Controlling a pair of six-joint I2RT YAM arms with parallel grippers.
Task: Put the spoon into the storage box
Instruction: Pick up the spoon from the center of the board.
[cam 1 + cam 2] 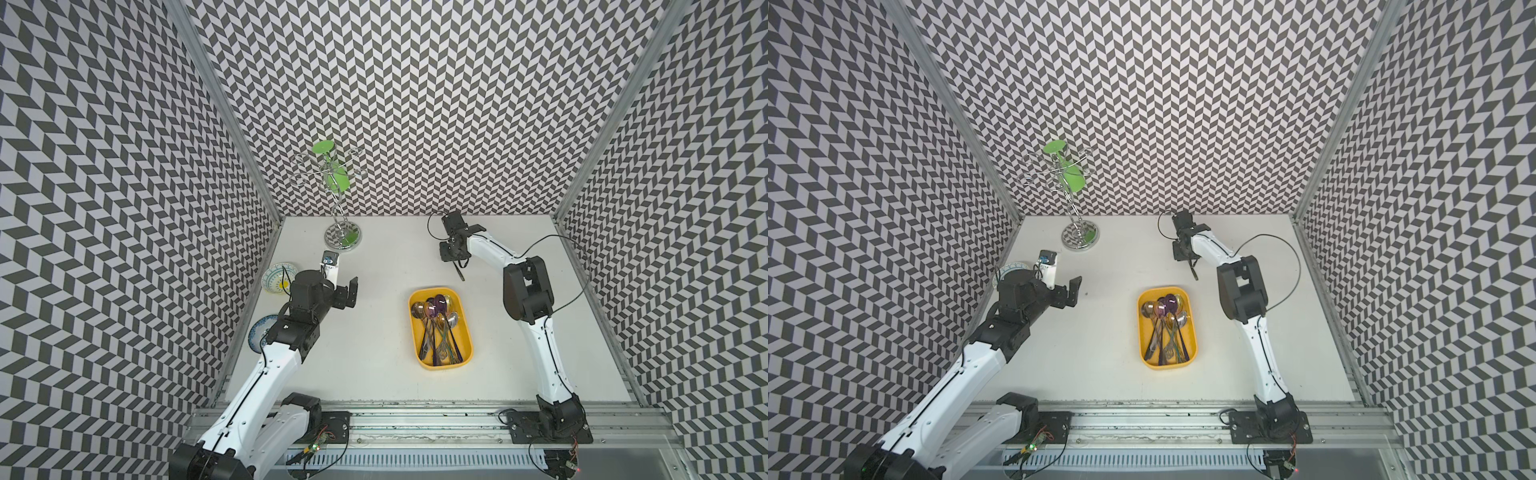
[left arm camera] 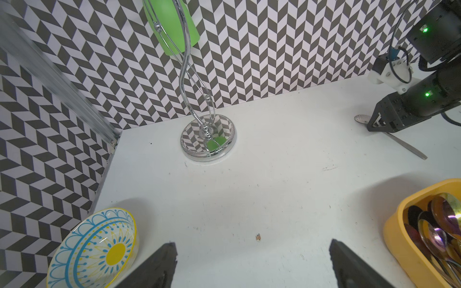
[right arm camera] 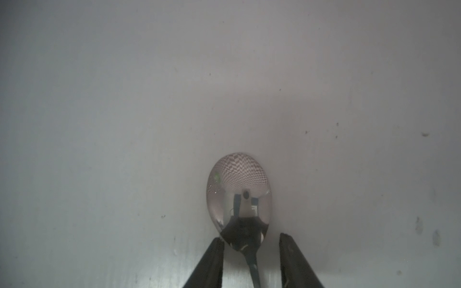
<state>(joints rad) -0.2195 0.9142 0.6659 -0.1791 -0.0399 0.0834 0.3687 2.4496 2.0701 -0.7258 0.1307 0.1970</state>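
The right tool points down at the matte white table. Its two black wedge-shaped fingers are parted and stand on either side of the thin neck of the polished silver metal spoon. A strip of table shows between each finger and the neck, so the tool is not clenched on it. The spoon lies flat on the table. Its oval, mirror-bright bowl sits just beyond the fingertips and reflects the chevron walls, and its slim handle runs back beneath the tool. The shallow yellow plastic storage box, smooth-walled with rounded corners, sits well apart from that tool, nearer the arms' bases. It holds a heap of glossy iridescent spoons. The left tool is released, with its dark fingers spread wide over bare table and nothing between them. The box is to its right and a round glazed bowl with a blue-and-yellow pattern to its left. Ahead of it stands a curly chrome wire stand on a round mirrored base.
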